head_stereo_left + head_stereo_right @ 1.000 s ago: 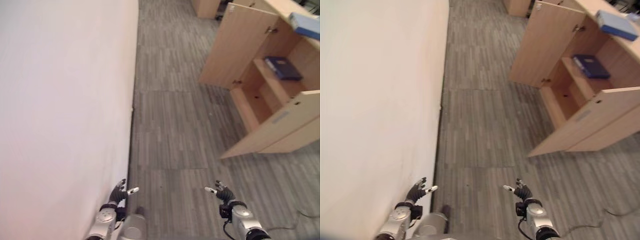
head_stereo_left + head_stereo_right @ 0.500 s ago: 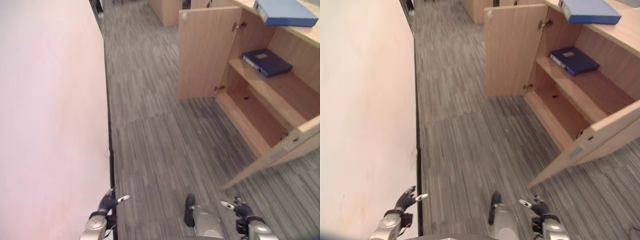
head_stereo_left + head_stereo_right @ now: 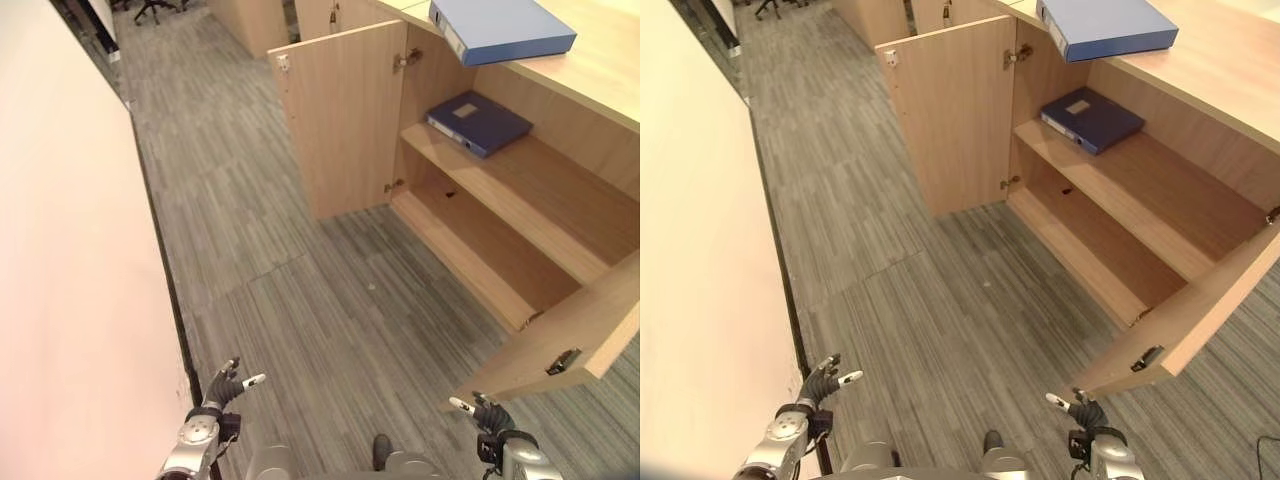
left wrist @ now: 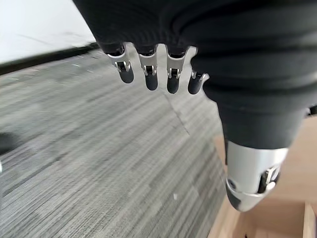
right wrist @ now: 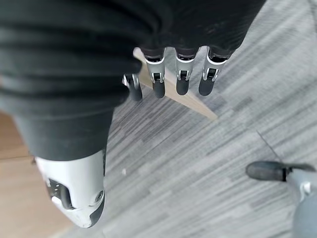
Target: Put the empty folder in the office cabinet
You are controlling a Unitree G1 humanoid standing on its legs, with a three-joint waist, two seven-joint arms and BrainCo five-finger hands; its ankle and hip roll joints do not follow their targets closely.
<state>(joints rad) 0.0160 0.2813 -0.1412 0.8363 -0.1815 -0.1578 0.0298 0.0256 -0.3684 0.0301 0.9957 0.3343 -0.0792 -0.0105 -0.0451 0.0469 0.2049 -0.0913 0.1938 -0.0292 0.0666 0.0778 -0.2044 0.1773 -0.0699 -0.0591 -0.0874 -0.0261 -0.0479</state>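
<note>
While the camera has swung toward the open office cabinet (image 3: pixel 520 230), a light blue folder (image 3: pixel 505 28) lies on its top and a dark folder (image 3: pixel 478 122) on its shelf; left hand (image 3: pixel 222 386) and right hand (image 3: pixel 486 415) hang empty, fingers relaxed.

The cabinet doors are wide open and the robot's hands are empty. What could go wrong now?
The right hand hangs low close to the near open door of the cabinet, so stepping forward might bump it. The light blue folder lies on the cabinet top, far from both open hands, left hand included. The robot might also grab the dark blue folder already on the shelf by mistake.
</note>
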